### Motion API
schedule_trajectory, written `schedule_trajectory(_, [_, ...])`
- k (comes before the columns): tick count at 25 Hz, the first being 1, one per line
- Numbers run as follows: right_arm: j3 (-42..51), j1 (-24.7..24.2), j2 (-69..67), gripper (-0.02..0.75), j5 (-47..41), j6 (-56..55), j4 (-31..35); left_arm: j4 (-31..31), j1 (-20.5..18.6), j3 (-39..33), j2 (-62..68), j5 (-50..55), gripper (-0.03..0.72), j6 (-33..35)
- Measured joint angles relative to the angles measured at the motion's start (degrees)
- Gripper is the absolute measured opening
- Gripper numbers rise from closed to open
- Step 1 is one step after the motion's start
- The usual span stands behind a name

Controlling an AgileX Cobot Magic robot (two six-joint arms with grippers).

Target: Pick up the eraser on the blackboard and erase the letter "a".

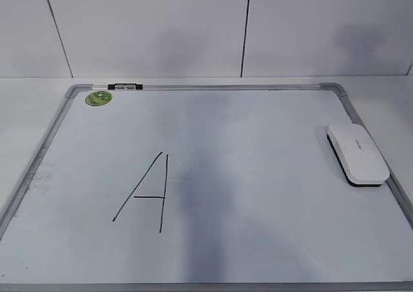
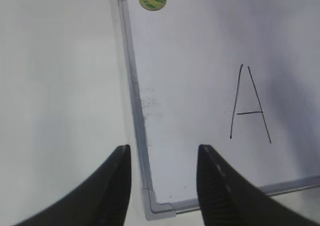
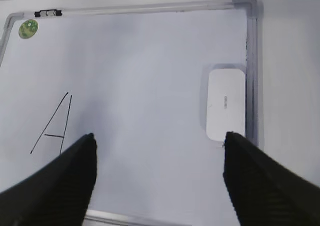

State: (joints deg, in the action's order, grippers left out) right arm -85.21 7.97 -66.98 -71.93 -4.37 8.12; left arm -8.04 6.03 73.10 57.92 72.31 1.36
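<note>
The white eraser [image 1: 358, 153] lies on the blackboard [image 1: 258, 131], a white dry-erase board with a grey frame, near its right edge. It also shows in the right wrist view [image 3: 226, 104]. The only mark on the board is a large angular capital "A" [image 1: 145, 195], left of centre. No small lowercase "a" shows in any view. My right gripper [image 3: 159, 136] is open and empty above the board's near part, the eraser ahead and right of it. My left gripper [image 2: 164, 148] is open and empty above the board's near left corner [image 2: 160, 206]. Neither gripper shows in the exterior view.
A round green sticker [image 1: 99, 98] sits in the board's far left corner, with a black clip [image 1: 124, 86] on the far frame beside it. A white table surrounds the board. A white panelled wall [image 1: 193, 28] stands behind.
</note>
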Motion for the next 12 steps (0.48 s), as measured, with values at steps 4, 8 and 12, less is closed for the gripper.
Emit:
schedule_trajectory(4, [8.45, 0.0, 7.72, 0.595, -0.08, 0.0, 0.52, 3.69, 2.97, -1.87, -6.04, 0.12, 0.329, -1.87])
schedule_trajectory(8, [16.59, 0.0, 15.66, 0.595, -0.24, -0.33, 0.6, 5.75, 4.89, -1.96, -12.23, 0.22, 0.329, -4.28])
schedule_trajectory(12, [22.7, 0.0, 23.25, 0.595, -0.27, -0.63, 1.01, 5.75, 6.25, -2.0, -18.82, 0.6, 0.329, -5.99])
